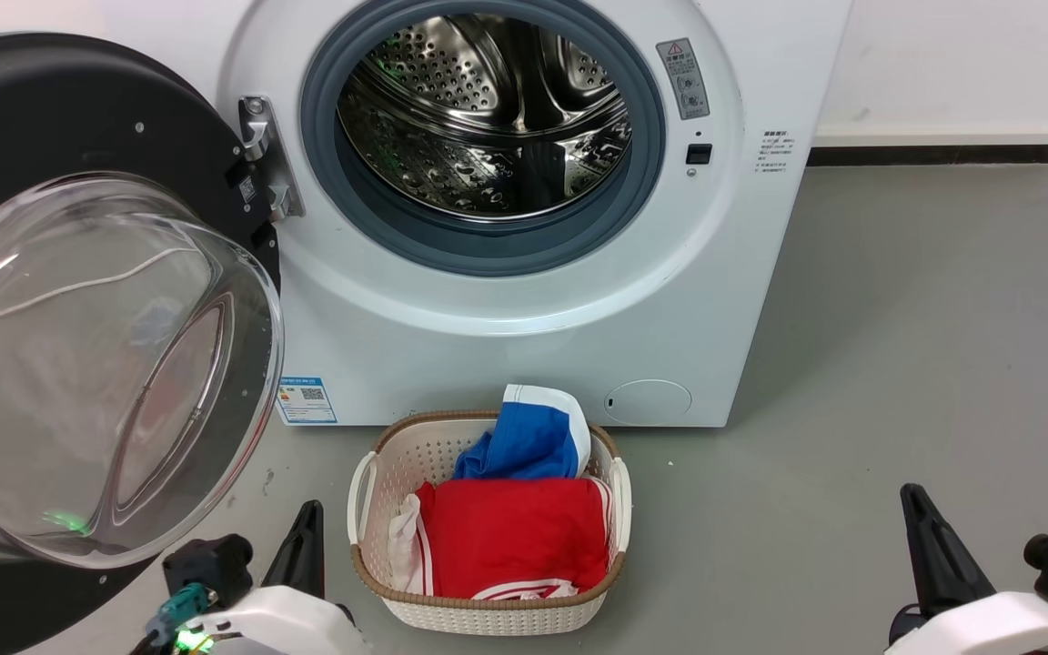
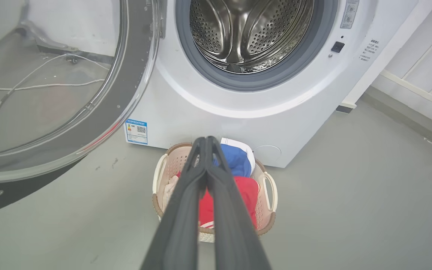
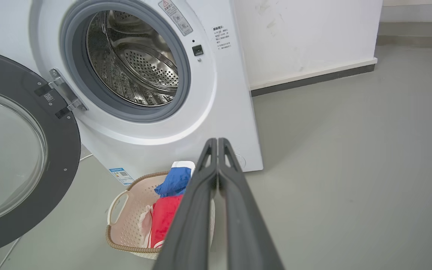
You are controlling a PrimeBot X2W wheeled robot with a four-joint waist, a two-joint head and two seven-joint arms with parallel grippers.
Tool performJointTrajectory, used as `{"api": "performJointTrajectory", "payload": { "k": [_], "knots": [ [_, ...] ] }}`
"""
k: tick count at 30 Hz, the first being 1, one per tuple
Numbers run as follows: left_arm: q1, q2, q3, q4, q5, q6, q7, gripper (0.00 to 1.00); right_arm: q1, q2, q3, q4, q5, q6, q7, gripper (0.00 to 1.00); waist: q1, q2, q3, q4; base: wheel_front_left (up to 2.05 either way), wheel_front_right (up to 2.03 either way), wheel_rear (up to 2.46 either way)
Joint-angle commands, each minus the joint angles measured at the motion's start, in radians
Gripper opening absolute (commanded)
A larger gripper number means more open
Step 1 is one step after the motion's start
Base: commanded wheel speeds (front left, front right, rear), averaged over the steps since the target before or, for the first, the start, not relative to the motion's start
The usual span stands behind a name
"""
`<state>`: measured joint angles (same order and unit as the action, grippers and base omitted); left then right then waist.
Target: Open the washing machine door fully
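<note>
The washing machine door (image 1: pixel 78 182) is a black disc with a clear domed glass centre (image 1: pixel 96 364). It hangs swung wide out to the left on its metal hinge (image 1: pixel 265 155), leaving the steel drum (image 1: pixel 488 109) exposed. The door (image 2: pixel 118 105) also shows in the left wrist view, and the door (image 3: pixel 62 157) at the left of the right wrist view. My left gripper (image 1: pixel 307 509) is low at the bottom left, shut and empty, just right of the door's lower edge. My right gripper (image 1: pixel 913 496) sits at the bottom right, shut and empty, far from the door.
A cream laundry basket (image 1: pixel 369 482) with red and blue clothes stands on the grey floor in front of the machine, between my arms. A white wall and a dark skirting board (image 1: pixel 933 153) run behind on the right. White cables (image 2: pixel 32 86) lie behind the door glass.
</note>
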<state>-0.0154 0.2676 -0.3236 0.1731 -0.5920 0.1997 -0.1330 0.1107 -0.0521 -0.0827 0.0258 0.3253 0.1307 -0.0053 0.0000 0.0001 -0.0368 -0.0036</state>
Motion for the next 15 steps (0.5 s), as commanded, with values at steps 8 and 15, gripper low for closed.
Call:
{"api": "performJointTrajectory", "payload": {
  "k": [8, 15],
  "knots": [
    [-0.037, -0.019, 0.057, 0.001, -0.127, -0.042, 0.026, 0.00, -0.049, -0.002, -0.004, 0.011, 0.158, 0.000, 0.012, 0.00, 0.0000, -0.0001, 0.003, 0.000, 0.00, 0.00, 0.00],
    [-0.047, -0.040, 0.099, 0.012, -0.233, -0.077, 0.050, 0.00, -0.071, -0.001, -0.007, 0.034, 0.290, 0.000, 0.024, 0.00, 0.0000, -0.0001, 0.005, 0.001, 0.00, 0.00, 0.00]
  ]
}}
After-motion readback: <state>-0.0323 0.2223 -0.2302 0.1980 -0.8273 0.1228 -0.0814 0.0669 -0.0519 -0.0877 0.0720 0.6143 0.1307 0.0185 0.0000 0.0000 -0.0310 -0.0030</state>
